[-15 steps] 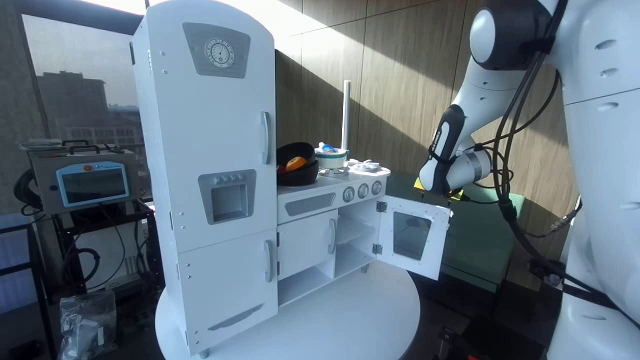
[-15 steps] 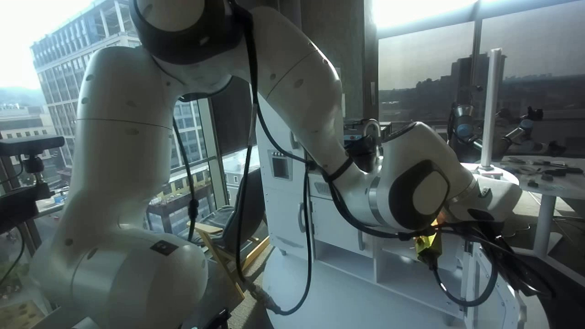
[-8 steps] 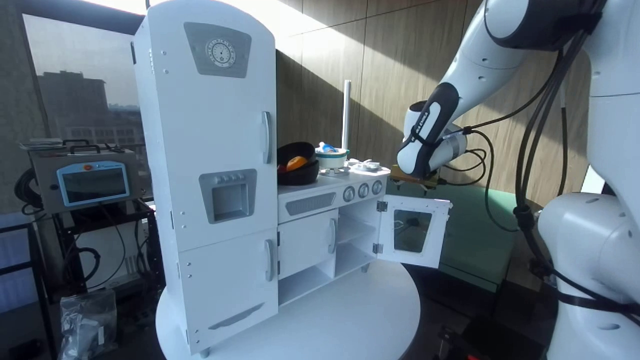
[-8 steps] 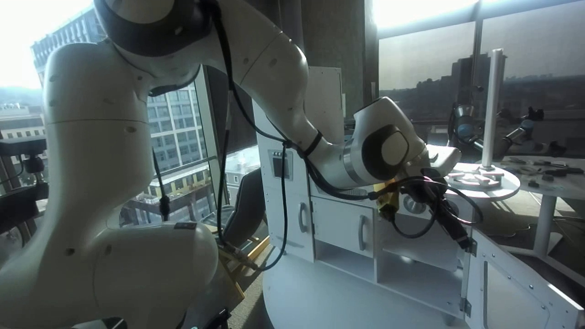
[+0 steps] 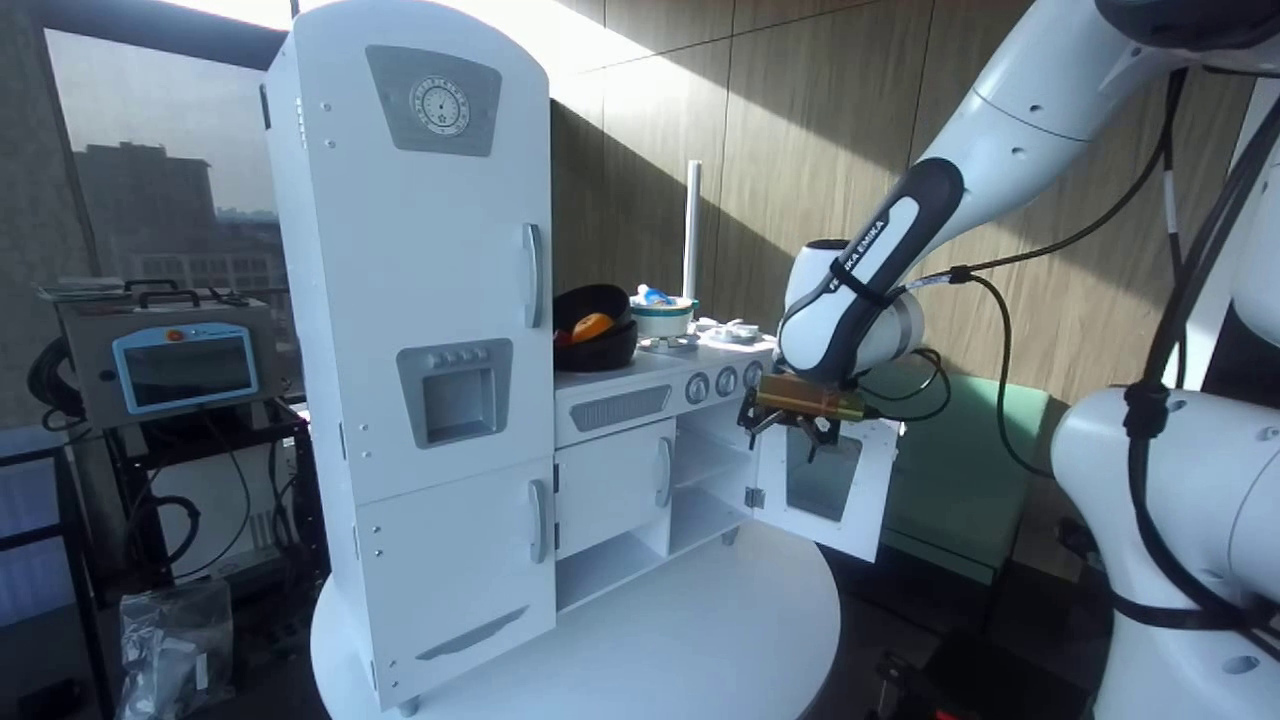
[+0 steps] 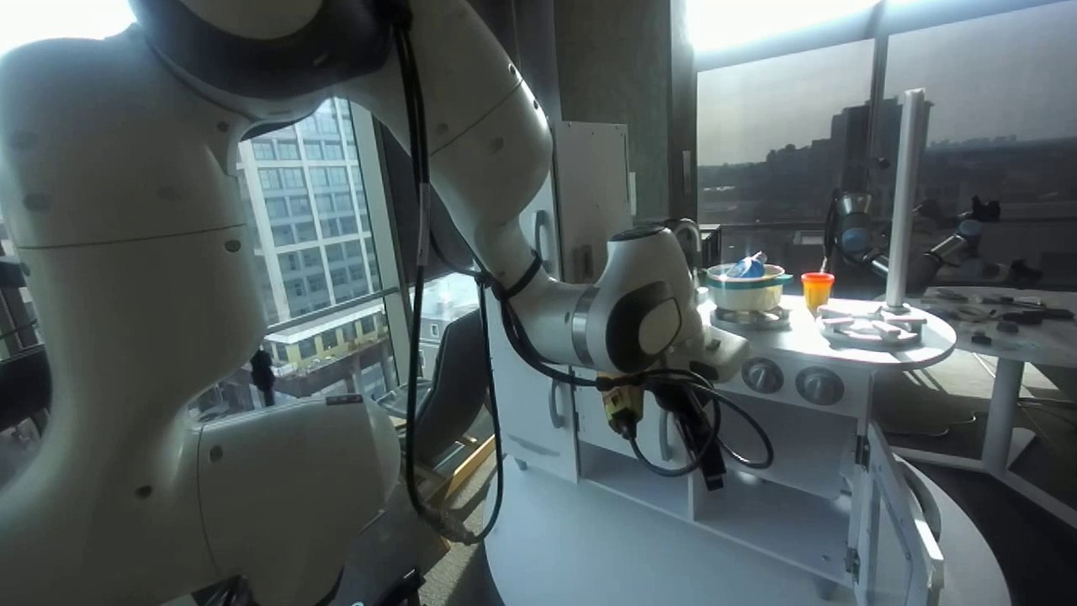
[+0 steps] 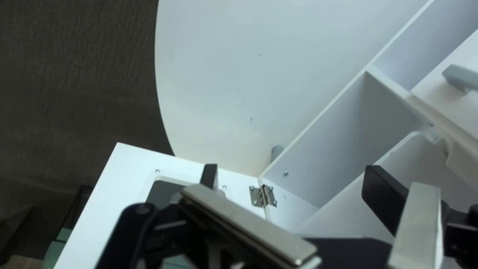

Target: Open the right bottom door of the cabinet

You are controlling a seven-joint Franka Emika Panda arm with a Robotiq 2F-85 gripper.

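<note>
The white cabinet (image 5: 430,280) stands on a round table; it also shows in an exterior view (image 6: 593,194) behind the arm. Its right bottom door (image 5: 872,490), a white panel with an inset dark window, stands swung open on its hinges, baring the shelves. The door also shows in an exterior view (image 6: 925,564) and at lower left in the wrist view (image 7: 123,175). My gripper (image 5: 782,447) hangs in front of the door's hinge side, below the knobs. In the wrist view the gripper (image 7: 295,186) is open and empty, its fingers apart over the hinge and compartment.
The neighbouring lower door (image 5: 610,490) with a grey handle is closed. Black bowls (image 5: 595,350) and a white pot (image 5: 662,318) stand on the counter. An orange cup (image 6: 816,290) stands beside the pot. A white pole (image 6: 904,202) rises behind. The round table (image 5: 700,620) extends in front.
The gripper has moved left and down, from beyond the door's outer edge to in front of its hinge side. The door swung wider half a second ago and has swung back, staying open.
</note>
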